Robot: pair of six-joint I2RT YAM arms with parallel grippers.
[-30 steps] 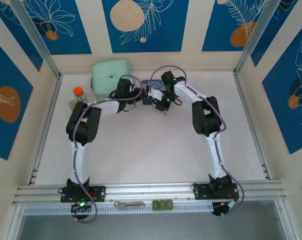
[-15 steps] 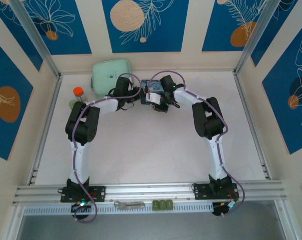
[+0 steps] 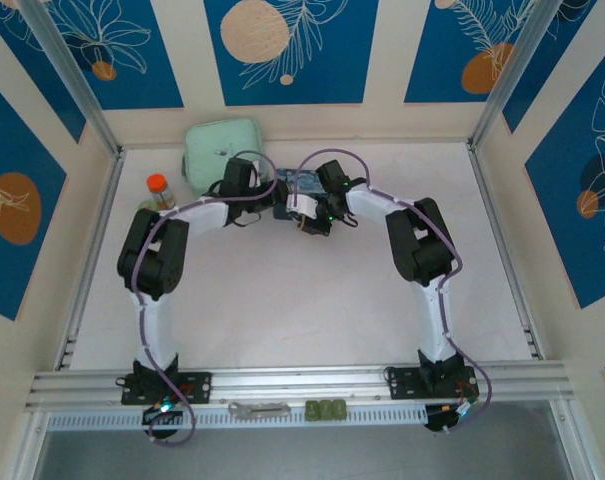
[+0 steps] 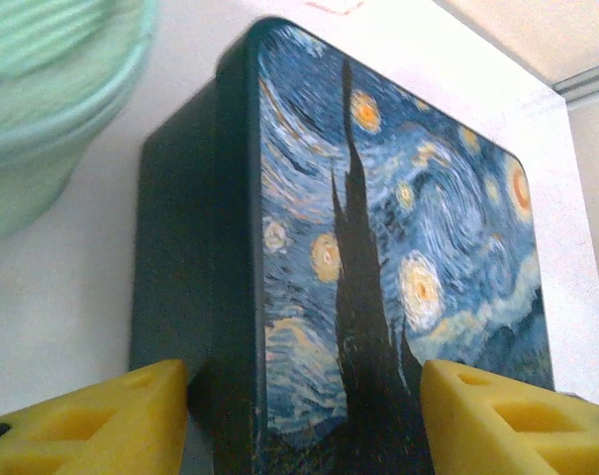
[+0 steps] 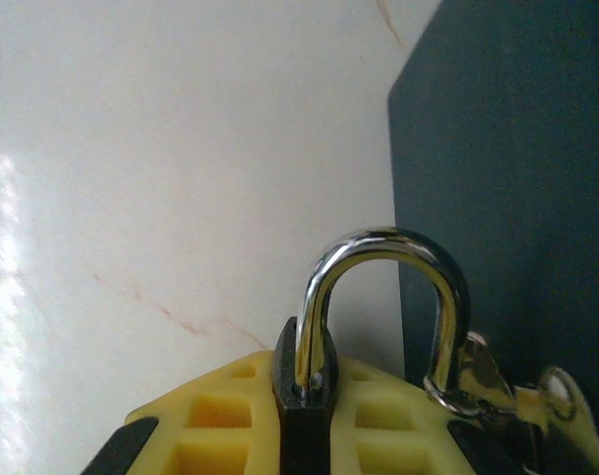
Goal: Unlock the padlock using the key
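My right tool (image 5: 304, 445) is clamped on the padlock (image 5: 301, 391), its body between the pads. The shackle (image 5: 378, 242) looks sprung, with the free leg hooked in the tin's (image 5: 507, 198) hasp (image 5: 477, 381). My left tool (image 4: 304, 416) is apart, straddling the tin. Unlocking seems done, I reckon; next, twist that leg clear.

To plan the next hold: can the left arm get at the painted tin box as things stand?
Probably yes: the left pincer is open right at the tin box, and nothing lies between them.
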